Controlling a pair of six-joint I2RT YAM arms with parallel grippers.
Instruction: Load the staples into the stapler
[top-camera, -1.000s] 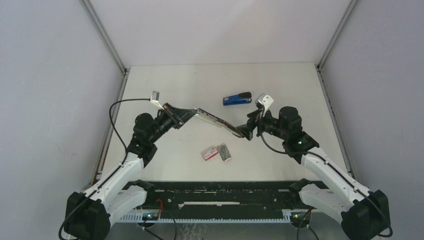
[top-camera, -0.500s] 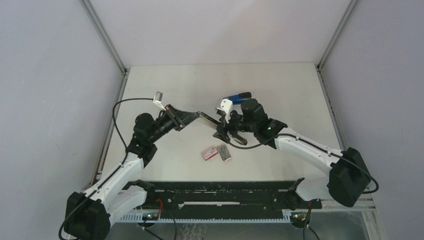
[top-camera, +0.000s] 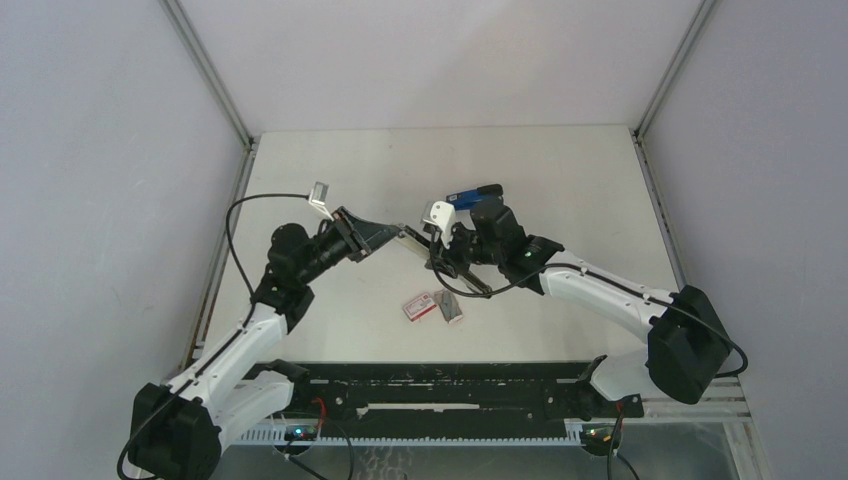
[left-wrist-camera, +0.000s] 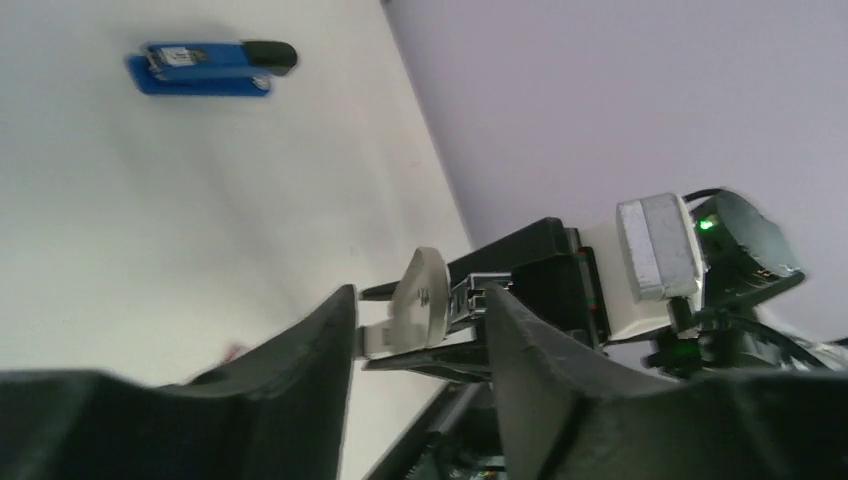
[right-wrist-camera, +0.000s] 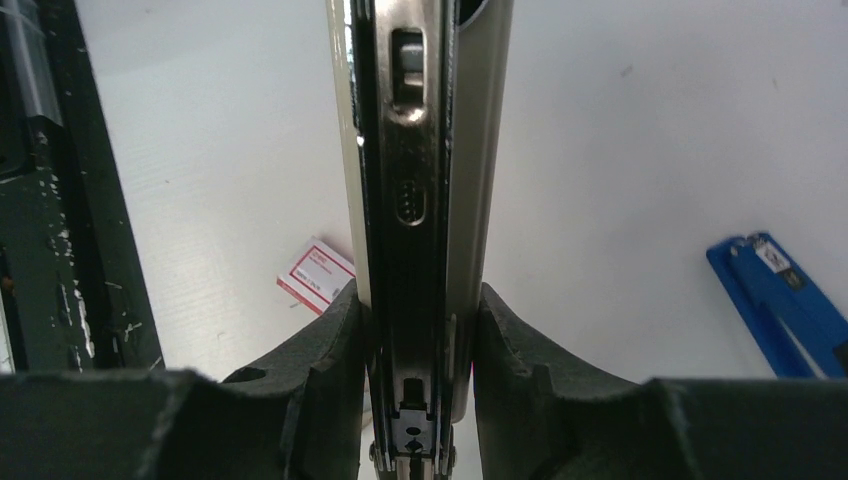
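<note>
A long silver and black stapler (top-camera: 415, 238) hangs above the table between both arms, opened out. My right gripper (top-camera: 447, 262) is shut on its middle, and in the right wrist view both fingers (right-wrist-camera: 345, 340) press its sides around the open channel (right-wrist-camera: 420, 150). My left gripper (top-camera: 385, 233) stands open around the stapler's silver end (left-wrist-camera: 400, 335), its fingers apart in the left wrist view (left-wrist-camera: 420, 300). The red-and-white staples box (top-camera: 418, 305) and its grey tray (top-camera: 451, 306) lie on the table below the stapler. The box (right-wrist-camera: 315, 272) also shows beside the left finger in the right wrist view.
A second, blue stapler (top-camera: 470, 194) lies on the table behind my right arm, also seen in the left wrist view (left-wrist-camera: 205, 68) and the right wrist view (right-wrist-camera: 780, 310). The black rail (top-camera: 440, 385) runs along the near edge.
My right arm swung in leftward from the stapler's far end to its middle and closed on it. My left gripper's jaws came apart from the stapler's silver end.
</note>
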